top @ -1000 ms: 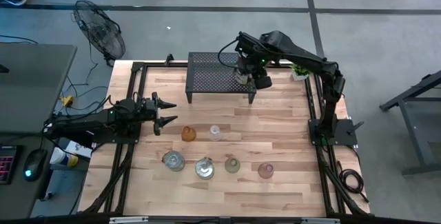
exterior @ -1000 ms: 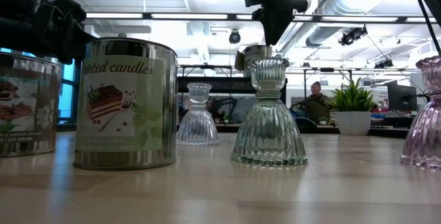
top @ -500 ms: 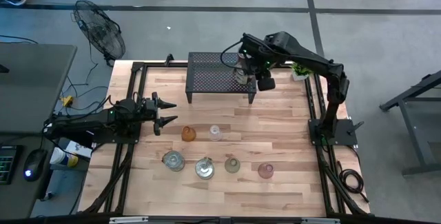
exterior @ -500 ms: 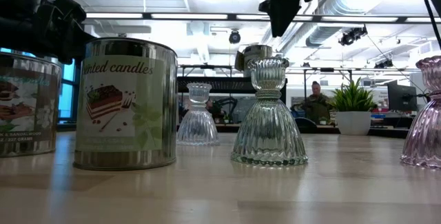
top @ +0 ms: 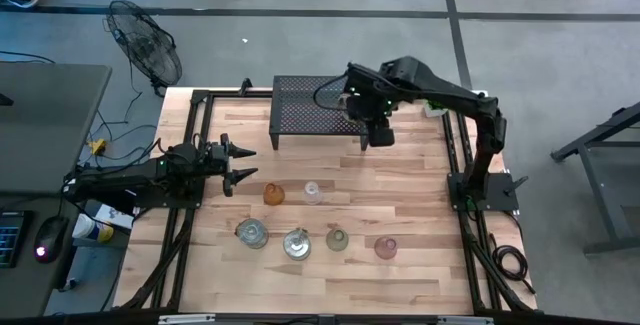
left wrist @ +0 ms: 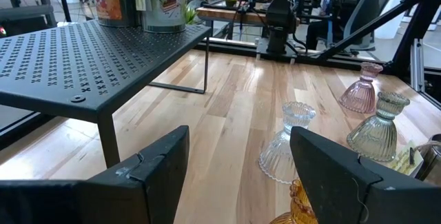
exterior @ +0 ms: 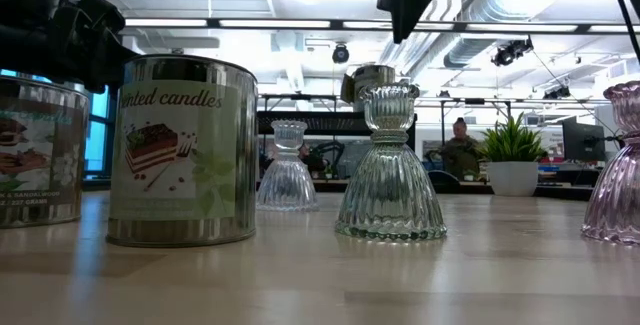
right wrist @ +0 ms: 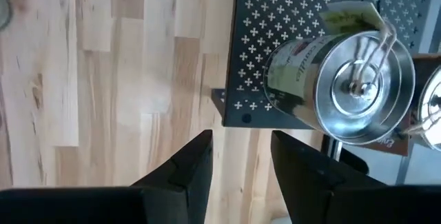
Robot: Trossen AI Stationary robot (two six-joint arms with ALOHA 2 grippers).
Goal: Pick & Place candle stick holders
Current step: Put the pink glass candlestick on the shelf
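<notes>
Several candle stick holders stand on their bases on the wooden table: an amber one (top: 273, 194), a clear one (top: 313, 193), a pale green one (top: 337, 238) and a pinkish one (top: 386, 248). Two silvery candle tins (top: 251, 232) (top: 296, 243) stand beside them. My right gripper (right wrist: 241, 162) is open and empty, high above the right front corner of the black perforated shelf (top: 310, 113). A silvery tin (right wrist: 341, 86) stands on that corner. My left gripper (left wrist: 238, 172) is open and empty at the table's left, level, pointing at the clear holder (left wrist: 286, 145).
A second tin (right wrist: 431, 114) stands on the shelf at the picture's edge. A small potted plant (exterior: 512, 155) stands at the far right. In the low view the tins (exterior: 182, 150) hide the amber holder. Bare wood lies between the shelf and the holders.
My right gripper has risen and drawn a little toward the table's near edge, away from the tins on the shelf's right end.
</notes>
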